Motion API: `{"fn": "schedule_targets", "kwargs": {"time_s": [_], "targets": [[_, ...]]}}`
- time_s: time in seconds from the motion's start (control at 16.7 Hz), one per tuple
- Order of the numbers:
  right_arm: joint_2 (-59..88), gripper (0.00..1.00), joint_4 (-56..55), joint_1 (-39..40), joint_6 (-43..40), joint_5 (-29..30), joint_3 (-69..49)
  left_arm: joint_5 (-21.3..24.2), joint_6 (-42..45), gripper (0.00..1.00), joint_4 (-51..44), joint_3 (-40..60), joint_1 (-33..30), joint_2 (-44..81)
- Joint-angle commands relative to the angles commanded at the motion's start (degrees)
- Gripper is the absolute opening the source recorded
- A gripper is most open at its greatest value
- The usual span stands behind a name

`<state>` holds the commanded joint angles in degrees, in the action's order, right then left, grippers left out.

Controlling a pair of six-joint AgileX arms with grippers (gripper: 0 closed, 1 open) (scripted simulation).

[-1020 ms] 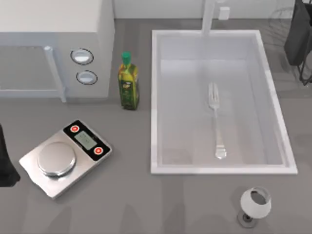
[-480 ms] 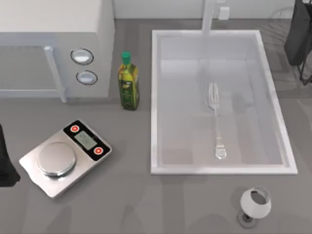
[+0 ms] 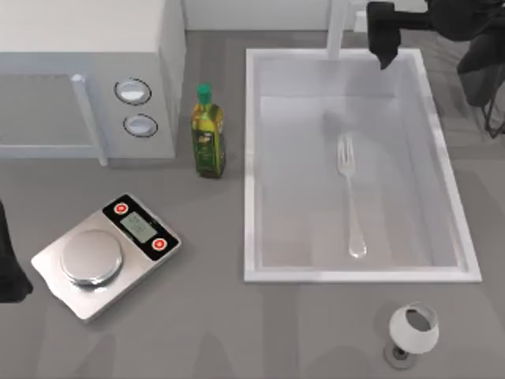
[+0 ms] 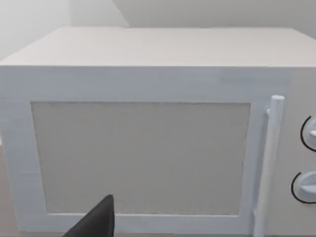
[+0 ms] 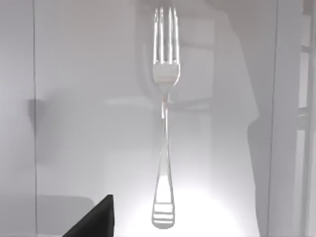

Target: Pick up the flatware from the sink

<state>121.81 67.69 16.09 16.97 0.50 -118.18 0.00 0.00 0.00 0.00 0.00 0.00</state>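
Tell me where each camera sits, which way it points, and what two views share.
Top view: above the table, looking down; right gripper over the sink's far rim, left arm parked at the left edge.
Left wrist view: faces the microwave door.
Right wrist view: looks down at the fork.
Shared: top and right wrist views both show the fork.

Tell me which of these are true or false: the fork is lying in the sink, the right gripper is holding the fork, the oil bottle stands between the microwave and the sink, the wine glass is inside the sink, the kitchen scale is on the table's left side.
1. The fork lies in the sink. True.
2. The right gripper holds the fork. False: it hangs above the sink's far rim, apart from the fork.
3. The oil bottle stands between the microwave and the sink. True.
4. The wine glass is inside the sink. False: it stands on the table outside the sink's near rim.
5. The kitchen scale is on the table's left side. True.
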Motion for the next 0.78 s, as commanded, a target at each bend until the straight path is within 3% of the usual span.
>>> {"fn": "schedule_targets", "kwargs": {"time_s": [0.42,0.78], "targets": [[27.1,1.00,15.3,3.7,4.1,0.0,-26.5,0.0,0.0,1.00,0.0,0.0,0.0,0.0],[31.9,1.00,17.9,4.3,4.8,0.0,-31.1,0.0,0.0,1.00,0.0,0.0,0.0,0.0]]}}
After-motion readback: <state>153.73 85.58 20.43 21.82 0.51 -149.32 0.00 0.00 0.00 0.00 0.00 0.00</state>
